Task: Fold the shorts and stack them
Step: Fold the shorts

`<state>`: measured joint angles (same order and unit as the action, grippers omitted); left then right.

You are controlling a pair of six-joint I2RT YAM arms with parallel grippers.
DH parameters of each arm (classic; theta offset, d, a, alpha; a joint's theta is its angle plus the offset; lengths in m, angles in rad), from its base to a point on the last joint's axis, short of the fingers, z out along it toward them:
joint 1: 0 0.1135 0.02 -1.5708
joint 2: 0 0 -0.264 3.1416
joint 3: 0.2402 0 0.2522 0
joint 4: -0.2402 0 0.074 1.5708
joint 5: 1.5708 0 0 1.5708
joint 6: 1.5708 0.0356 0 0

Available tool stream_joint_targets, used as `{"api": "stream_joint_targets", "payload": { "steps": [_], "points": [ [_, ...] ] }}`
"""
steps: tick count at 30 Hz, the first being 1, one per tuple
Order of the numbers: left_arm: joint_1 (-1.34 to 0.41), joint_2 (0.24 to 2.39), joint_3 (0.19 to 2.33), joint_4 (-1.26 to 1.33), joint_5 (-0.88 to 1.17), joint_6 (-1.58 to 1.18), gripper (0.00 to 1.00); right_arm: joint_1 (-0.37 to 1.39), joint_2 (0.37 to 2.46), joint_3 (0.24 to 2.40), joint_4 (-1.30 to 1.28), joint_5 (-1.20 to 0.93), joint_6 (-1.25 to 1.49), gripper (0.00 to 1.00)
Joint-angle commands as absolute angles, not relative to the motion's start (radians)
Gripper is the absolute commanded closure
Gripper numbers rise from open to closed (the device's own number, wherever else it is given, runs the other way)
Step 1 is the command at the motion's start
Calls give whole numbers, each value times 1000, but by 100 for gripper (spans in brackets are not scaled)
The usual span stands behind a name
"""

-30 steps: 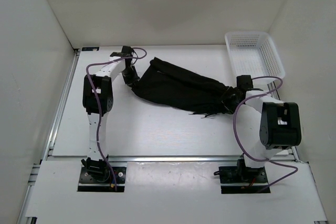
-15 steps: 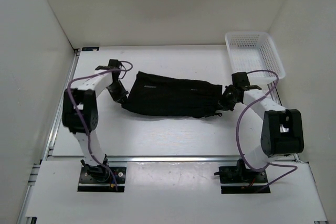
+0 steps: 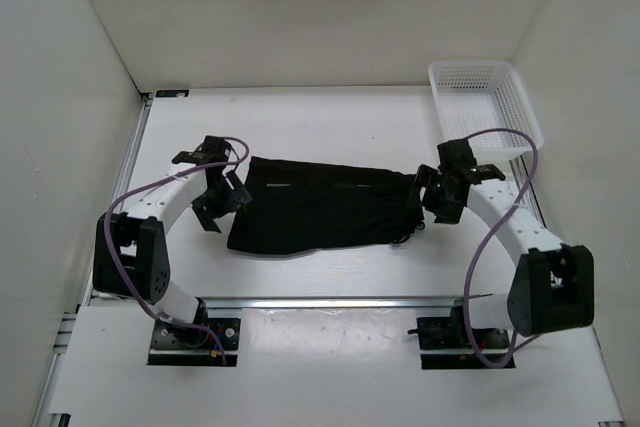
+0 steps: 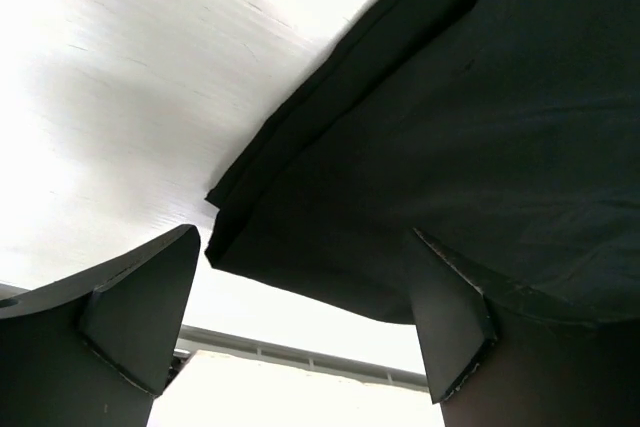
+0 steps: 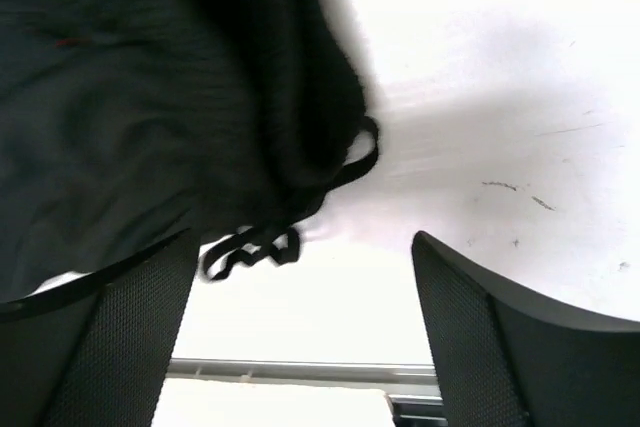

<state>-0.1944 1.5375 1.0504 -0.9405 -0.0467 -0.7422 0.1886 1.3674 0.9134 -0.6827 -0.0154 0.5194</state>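
Observation:
The black shorts (image 3: 320, 209) lie flat on the white table (image 3: 320, 127) as a long folded band between the two arms. My left gripper (image 3: 222, 197) is at their left end, open. In the left wrist view the shorts (image 4: 470, 117) show a folded hem just beyond the gripper (image 4: 300, 322), and nothing sits between its fingers (image 4: 140, 312). My right gripper (image 3: 432, 197) stands open at the right end. In the right wrist view the bunched waistband of the shorts (image 5: 150, 97) and a loose drawstring (image 5: 250, 242) lie just ahead of the empty gripper (image 5: 305, 337).
A white mesh basket (image 3: 485, 97) stands at the back right corner, just behind the right arm. White walls close in the table on three sides. A metal rail (image 3: 320, 299) runs along the near edge.
Both grippers have opened and let go of the shorts. The shorts came down towards the near edge and now lie flat instead of hanging stretched between the arms.

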Motion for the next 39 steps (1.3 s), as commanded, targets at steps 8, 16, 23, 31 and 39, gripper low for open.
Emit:
{"api": "stream_joint_targets", "payload": {
  "steps": [8, 16, 23, 31, 39],
  "points": [
    [-216, 1586, 1287, -991, -132, -693, 21, 235, 1328, 1026, -693, 20, 541, 79],
    [-227, 1583, 1324, -1022, -152, -684, 22, 89, 1289, 807, -557, -182, 586, 2],
    [-236, 1592, 1315, -1022, -152, -675, 22, 54, 1321, 641, -268, -308, 692, 8],
    [-236, 1592, 1305, -1031, -170, -666, 22, 54, 1483, 623, -67, -215, 744, 28],
    [-236, 1611, 1315, -1042, -189, -657, 22, 87, 1635, 701, -38, -227, 744, 58]
  ]
}}
